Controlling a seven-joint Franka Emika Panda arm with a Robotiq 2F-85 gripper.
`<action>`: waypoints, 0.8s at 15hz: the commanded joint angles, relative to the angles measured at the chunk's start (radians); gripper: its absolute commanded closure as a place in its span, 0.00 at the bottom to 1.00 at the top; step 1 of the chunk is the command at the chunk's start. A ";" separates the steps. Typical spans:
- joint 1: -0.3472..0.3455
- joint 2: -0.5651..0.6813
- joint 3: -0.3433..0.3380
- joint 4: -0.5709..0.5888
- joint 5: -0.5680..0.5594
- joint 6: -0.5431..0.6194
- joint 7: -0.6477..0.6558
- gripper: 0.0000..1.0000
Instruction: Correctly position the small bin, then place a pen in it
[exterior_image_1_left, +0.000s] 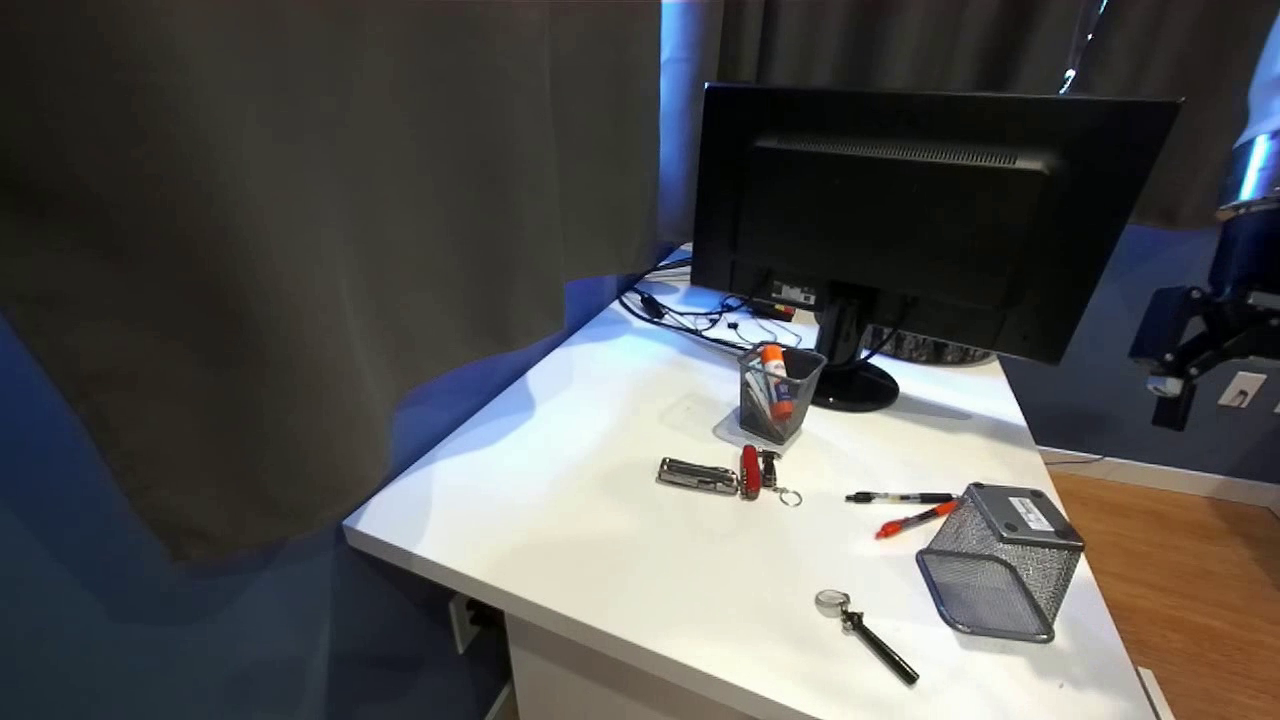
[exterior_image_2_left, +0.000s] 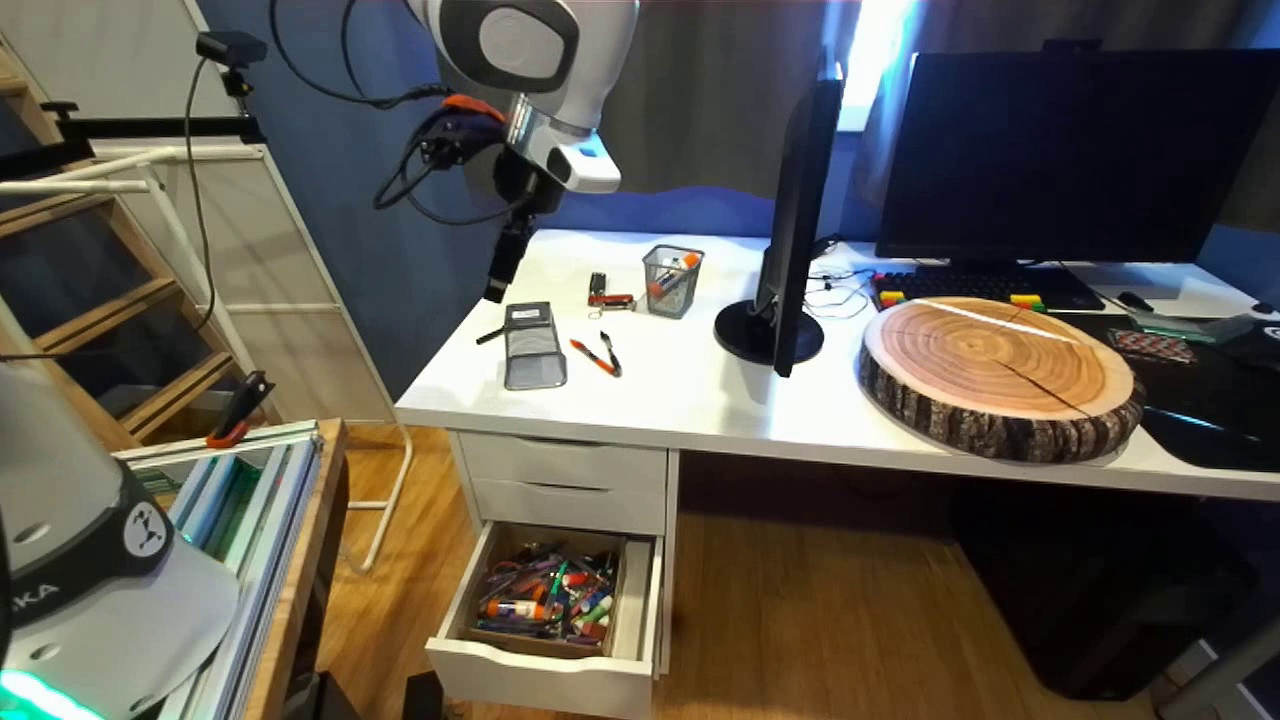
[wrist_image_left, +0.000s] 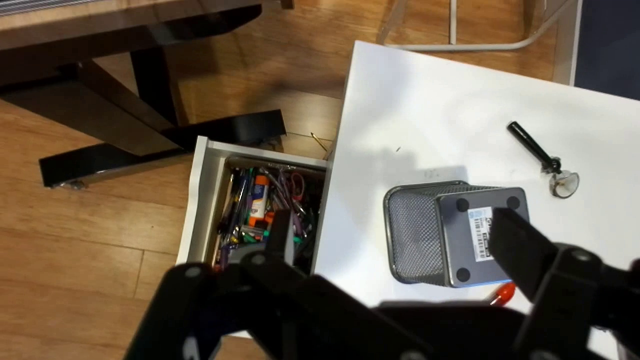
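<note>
The small grey mesh bin (exterior_image_1_left: 1050, 580) stands upside down near the desk's edge, its labelled base facing up. It also shows in an exterior view (exterior_image_2_left: 528, 318) and in the wrist view (wrist_image_left: 465, 270). A red pen (exterior_image_1_left: 915, 520) and a black pen (exterior_image_1_left: 900, 497) lie beside it; both show in an exterior view, the red pen (exterior_image_2_left: 590, 355) and the black pen (exterior_image_2_left: 610, 350). Only the red pen's end (wrist_image_left: 504, 292) shows in the wrist view. My gripper (exterior_image_2_left: 497, 285) is raised above the desk, apart from the bin. In the wrist view my gripper (wrist_image_left: 392, 222) has fingers wide apart, holding nothing.
An upright mesh bin (exterior_image_1_left: 755, 420) holds a glue stick. Near it lie a multi-tool (exterior_image_1_left: 697, 475) and a red pocket knife (exterior_image_1_left: 750, 472). A black-handled tool (exterior_image_1_left: 880, 645) lies nearby. A monitor (exterior_image_2_left: 805, 200) stands behind. An open drawer (exterior_image_2_left: 545, 680) holds many pens.
</note>
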 joint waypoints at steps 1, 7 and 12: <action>0.029 0.188 -0.009 0.200 -0.044 -0.082 0.067 0.00; 0.079 0.394 -0.023 0.430 -0.079 -0.149 0.011 0.00; 0.124 0.515 -0.048 0.565 -0.123 -0.193 0.010 0.00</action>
